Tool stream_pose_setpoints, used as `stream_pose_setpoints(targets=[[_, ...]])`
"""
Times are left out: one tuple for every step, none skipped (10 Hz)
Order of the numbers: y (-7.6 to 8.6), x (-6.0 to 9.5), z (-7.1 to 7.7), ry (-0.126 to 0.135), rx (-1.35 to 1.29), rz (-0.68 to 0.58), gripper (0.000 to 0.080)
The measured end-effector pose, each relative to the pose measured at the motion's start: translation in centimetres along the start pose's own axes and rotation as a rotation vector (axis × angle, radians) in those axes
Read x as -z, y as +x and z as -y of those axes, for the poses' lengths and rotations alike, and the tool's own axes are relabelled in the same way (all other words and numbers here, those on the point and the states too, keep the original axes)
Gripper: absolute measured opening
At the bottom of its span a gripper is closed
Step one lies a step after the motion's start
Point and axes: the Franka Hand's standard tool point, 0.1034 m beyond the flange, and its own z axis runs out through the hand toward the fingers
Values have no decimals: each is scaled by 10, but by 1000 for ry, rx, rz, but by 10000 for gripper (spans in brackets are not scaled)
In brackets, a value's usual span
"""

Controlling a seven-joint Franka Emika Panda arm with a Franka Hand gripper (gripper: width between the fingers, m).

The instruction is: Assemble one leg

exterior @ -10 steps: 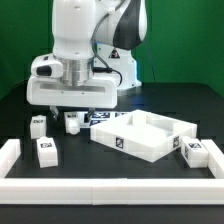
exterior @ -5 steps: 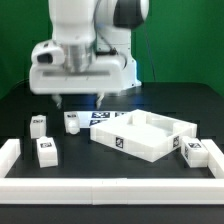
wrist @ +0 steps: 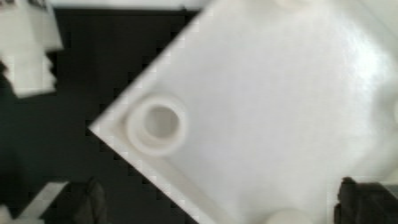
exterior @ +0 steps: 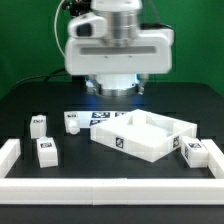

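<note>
Several legs, chunky white posts with black-and-white tags, lie on the black table: one (exterior: 38,124) at the exterior view's left, one (exterior: 45,151) nearer the front, one (exterior: 72,122) by the marker board, one (exterior: 193,152) at the right. My gripper (exterior: 117,92) hangs above the back of the table, over the large white rimmed panel (exterior: 145,135). In the wrist view the gripper (wrist: 210,205) is open and empty, its dark fingertips (wrist: 54,205) wide apart above the panel's corner (wrist: 249,90), which has a round hole (wrist: 157,122). A leg (wrist: 27,50) shows blurred at the edge.
The marker board (exterior: 100,118) lies flat behind the panel. A white rail (exterior: 100,190) runs along the table's front, with side rails running back at the left (exterior: 8,150) and the right (exterior: 214,152).
My arm has swung from above the legs at the exterior view's left toward the right and risen, and now hangs over the panel. No part has moved.
</note>
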Motion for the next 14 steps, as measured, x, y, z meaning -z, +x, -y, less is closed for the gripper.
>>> stream_pose_setpoints(targets=[[-1,1,-3,1,-6,1,649],[-1,1,-2,1,-4,1,649],[-1,0,-2,1,-4,1,649],[1,0,0,-4,2,-6,649],[10,2,9,-21,36,-48,649],[25,3,22,-13,52,-85,649],[47,7,42,-18,17,-110,649],[75,10,69,-23,26,-141,649],[94,7,83,-30,46,-165,649],[94,4,82,-30,50,-163,649],[94,5,81,-30,46,-162,649],[94,4,81,-31,47,-162,649],[94,4,81,-31,47,-161,649],[93,1,80,-30,54,-162,649]])
